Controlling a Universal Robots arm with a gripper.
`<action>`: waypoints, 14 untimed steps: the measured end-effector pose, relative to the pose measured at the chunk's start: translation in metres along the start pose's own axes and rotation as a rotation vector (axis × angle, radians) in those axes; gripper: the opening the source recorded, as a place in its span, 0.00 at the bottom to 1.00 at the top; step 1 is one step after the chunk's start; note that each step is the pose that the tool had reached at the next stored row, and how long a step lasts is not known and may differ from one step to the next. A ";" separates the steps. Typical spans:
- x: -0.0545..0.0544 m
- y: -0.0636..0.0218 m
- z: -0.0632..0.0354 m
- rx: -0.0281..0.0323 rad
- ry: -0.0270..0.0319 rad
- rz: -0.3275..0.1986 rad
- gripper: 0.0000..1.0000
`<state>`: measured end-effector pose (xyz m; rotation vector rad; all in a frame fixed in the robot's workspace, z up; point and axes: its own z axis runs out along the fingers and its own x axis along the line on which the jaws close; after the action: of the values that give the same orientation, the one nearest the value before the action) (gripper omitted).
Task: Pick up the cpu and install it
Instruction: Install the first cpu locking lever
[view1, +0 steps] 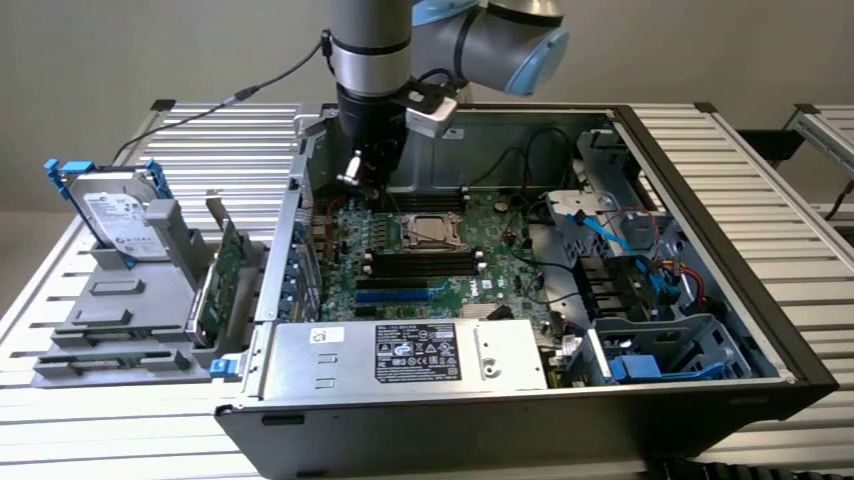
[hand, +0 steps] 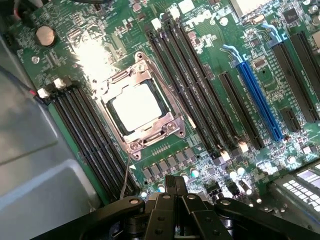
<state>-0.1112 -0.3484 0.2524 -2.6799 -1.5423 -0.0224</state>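
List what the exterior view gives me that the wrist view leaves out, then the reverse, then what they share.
Exterior view: the arm reaching into the open computer case, the hard drive with its blue bracket standing in a grey rack at the exterior view's left, and the labelled power supply.
Wrist view: a bright glare on the board beside the socket.
Shared: the coin battery, the cpu lying in its socket, the black memory slots on both sides of it, and the shut gripper above the board, holding nothing.
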 end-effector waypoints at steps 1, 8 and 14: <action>0.000 0.0000 0.0007 -0.0007 0.0007 0.017 0.11; 0.000 0.0002 0.0055 -0.0054 0.0051 0.145 0.11; -0.001 -0.0003 0.0072 -0.0069 0.0112 0.239 0.11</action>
<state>-0.1118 -0.3484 0.2452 -2.8437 -1.2113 -0.0334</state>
